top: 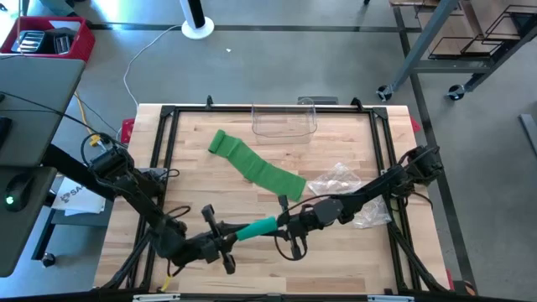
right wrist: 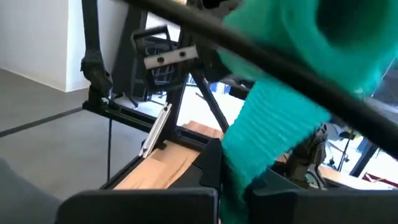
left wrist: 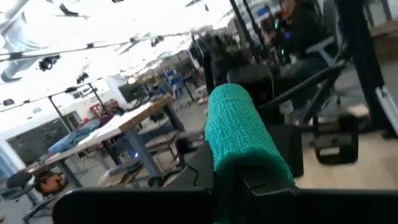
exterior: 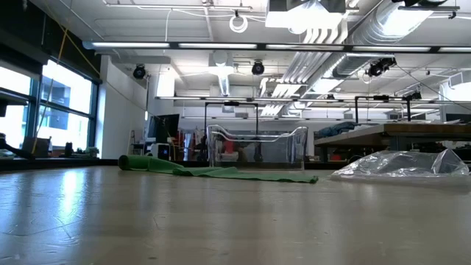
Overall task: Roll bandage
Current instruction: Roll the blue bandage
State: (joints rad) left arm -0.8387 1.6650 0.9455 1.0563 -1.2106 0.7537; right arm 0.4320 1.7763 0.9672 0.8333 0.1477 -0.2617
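Note:
A teal bandage (top: 256,226), partly rolled, is held between my two grippers above the table's near middle. My left gripper (top: 228,238) is shut on its left end and my right gripper (top: 285,220) on its right end. It also shows in the left wrist view (left wrist: 239,134) and the right wrist view (right wrist: 280,118). A second, green bandage strip (top: 256,166) lies flat on the table farther back, with a rolled end at its far left (exterior: 132,162). The low view shows neither gripper. My left gripper holds the teal bandage's left end (left wrist: 245,165) pinched between its two fingers, coming level from the table's left. The roll sticks out past the fingers, clear of the table. My right gripper holds the teal bandage's right end (right wrist: 249,162) between its two fingers, coming from the table's right. The bandage runs away from the fingers toward the left gripper, clear of the table. The place of contact is mostly hidden by the gripper itself.
A clear plastic container (top: 284,120) stands at the table's far middle. A crumpled clear plastic bag (top: 348,189) lies at the right, under the right arm. A black frame (top: 168,113) runs round the tabletop. Bare wood lies at the near left.

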